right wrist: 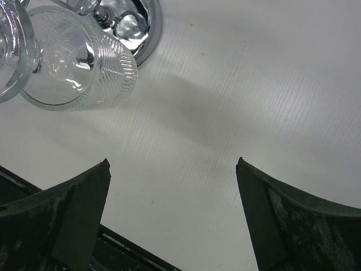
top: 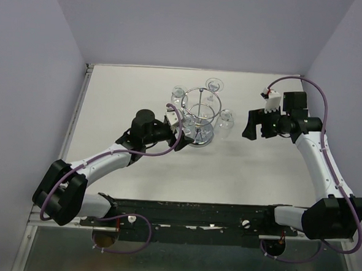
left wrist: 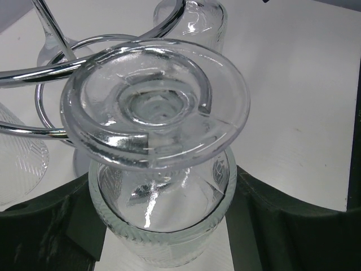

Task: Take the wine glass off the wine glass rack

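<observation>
The chrome wine glass rack (top: 198,115) stands mid-table with clear wine glasses hanging upside down around its ring. My left gripper (top: 171,124) is at the rack's left side. In the left wrist view my left gripper (left wrist: 163,176) has its two dark fingers against both sides of one wine glass's ribbed bowl (left wrist: 163,226). That glass's round foot (left wrist: 155,104) lies over a wire loop of the rack (left wrist: 51,90). My right gripper (top: 250,125) is open and empty to the right of the rack; it also shows in the right wrist view (right wrist: 173,164).
Other glasses hang at the back left (top: 178,94), the back (top: 215,85) and the right (top: 226,120) of the rack. The right one (right wrist: 79,68) and the rack's shiny base (right wrist: 144,28) show in the right wrist view. Grey walls enclose the table.
</observation>
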